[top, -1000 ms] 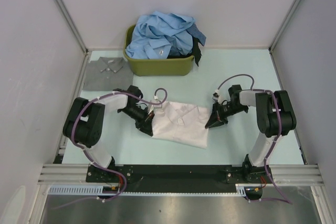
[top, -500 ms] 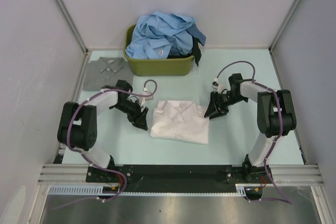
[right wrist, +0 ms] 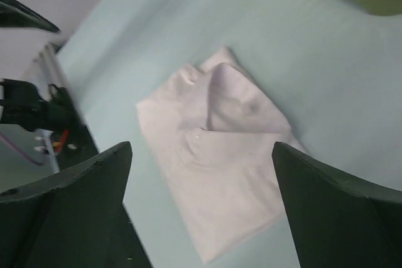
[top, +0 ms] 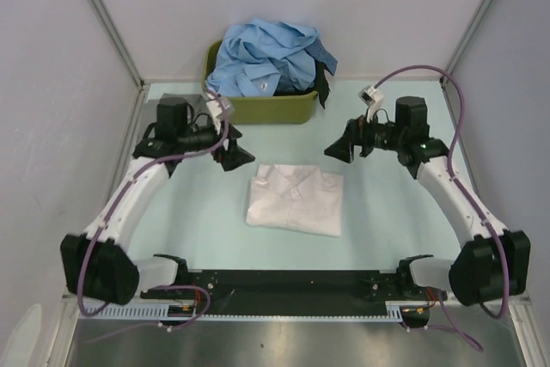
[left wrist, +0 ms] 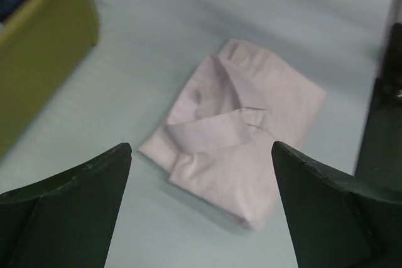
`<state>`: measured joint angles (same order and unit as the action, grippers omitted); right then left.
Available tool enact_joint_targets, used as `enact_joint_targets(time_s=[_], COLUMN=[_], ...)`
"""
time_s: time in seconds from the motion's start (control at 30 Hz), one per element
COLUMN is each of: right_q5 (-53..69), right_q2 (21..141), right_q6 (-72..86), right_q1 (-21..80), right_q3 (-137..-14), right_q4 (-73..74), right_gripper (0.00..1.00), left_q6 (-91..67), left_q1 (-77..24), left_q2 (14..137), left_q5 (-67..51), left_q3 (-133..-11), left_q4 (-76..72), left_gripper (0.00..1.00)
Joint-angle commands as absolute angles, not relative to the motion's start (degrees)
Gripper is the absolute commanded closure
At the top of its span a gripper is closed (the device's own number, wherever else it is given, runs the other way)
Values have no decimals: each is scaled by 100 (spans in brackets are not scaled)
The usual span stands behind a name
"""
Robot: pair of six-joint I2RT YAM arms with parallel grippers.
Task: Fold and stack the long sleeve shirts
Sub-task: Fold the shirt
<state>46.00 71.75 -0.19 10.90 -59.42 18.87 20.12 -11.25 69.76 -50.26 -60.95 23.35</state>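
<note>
The white long sleeve shirt (top: 295, 199) lies folded into a rectangle on the pale table, collar toward the far side. It also shows in the left wrist view (left wrist: 245, 130) and the right wrist view (right wrist: 220, 155). My left gripper (top: 234, 154) hovers up and to the far left of it, open and holding nothing (left wrist: 201, 149). My right gripper (top: 341, 148) hovers to its far right, also open and holding nothing (right wrist: 201, 147). Several light blue shirts (top: 266, 58) are piled in the tub, with a dark one (top: 325, 83) hanging over its right end.
The olive-green tub (top: 258, 109) stands at the back centre, close behind my left gripper, and shows at the left of the left wrist view (left wrist: 44, 48). A grey shirt (top: 146, 131) lies at the far left, mostly under my left arm. White walls enclose three sides.
Both grippers have opened and let go of the white shirt. They have risen and drawn back toward the far side. The shirt now lies folded by itself.
</note>
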Motion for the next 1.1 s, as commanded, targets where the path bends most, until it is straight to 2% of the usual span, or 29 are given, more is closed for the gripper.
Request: enact_joint_targets(time_s=[0.0,0.07,0.1,0.17,0.43,0.6,0.7,0.83,0.9,0.97,1.07], right_q5=[5491,5914,5976,6046,6021,5846,5871,6108,6152,6135,6179], right_q2=[8390,8446,8351,8323,9419,10080,9827,8713,8046,7858,8129], right_q6=[1809,2613,2924,3557,3622,2605,2286,2293,2425,2714,3206], right_q1=[1475,1801,1871,2021,1846,1433,1432,1669,2010,2293,2575], right_q3=[-5854,-5539,-5041,-4616,-3859,-3902,-4016,-4140,-4131,-4061,-3692], right_q4=[940,530,-273,-885,-1459,-573,-37,659,660,380,-417], right_gripper=[0,0,0,0,0,0,0,0,0,0,0], left_q6=[187,-464,-692,-1177,-1538,-1398,-585,614,581,466,123], left_q1=[-1458,-1608,-1643,-1827,-1829,-1381,-1388,-1485,-1581,-1774,-2196], left_q2=[7988,8251,8314,8602,10281,11117,10804,9435,8993,8571,8953], left_q5=[-6037,-6309,-6537,-6653,-6663,-6416,-6810,-7364,-7532,-7410,-7374], left_q3=[-5855,-5591,-5285,-5072,-4878,-5036,-5106,-5028,-4765,-4624,-4395], left_q4=[2075,1638,1417,968,528,518,1009,2720,2847,2690,2233], left_gripper=[1,1,1,1,1,1,1,1,1,1,1])
